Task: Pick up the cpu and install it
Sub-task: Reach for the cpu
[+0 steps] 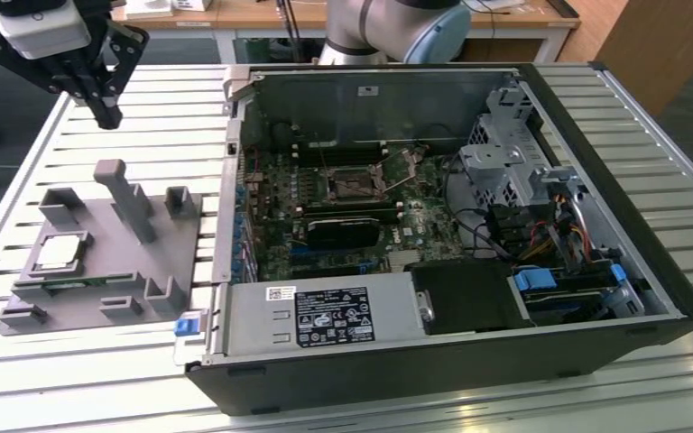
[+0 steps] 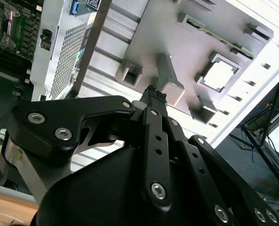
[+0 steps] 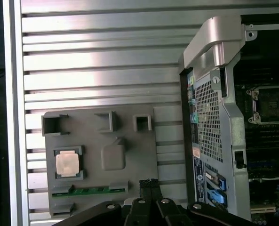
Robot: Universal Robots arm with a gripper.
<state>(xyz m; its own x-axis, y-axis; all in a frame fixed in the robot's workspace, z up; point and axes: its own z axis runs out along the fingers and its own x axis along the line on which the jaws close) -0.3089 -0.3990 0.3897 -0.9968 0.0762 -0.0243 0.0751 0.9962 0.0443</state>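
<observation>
Black tool (image 1: pixel 106 113) aloft, tip downward, 2 fingers (image 2: pixel 152 94) flush together; grey arm base (image 1: pixel 395 27) well apart.

We saw the black tool (image 3: pixel 148 182), its fingertips pressed together and holding nothing, over the ribbed silver aluminium worktop (image 3: pixel 97 61). The small square silver-topped cpu (image 3: pixel 67 164) lay flat in a recess of the grey plastic fixture plate (image 3: pixel 144 155). Beside the plate stood the open grey metal computer case (image 3: pixel 214 117), with its dark square metal-framed socket (image 3: pixel 271 103) inside.
</observation>
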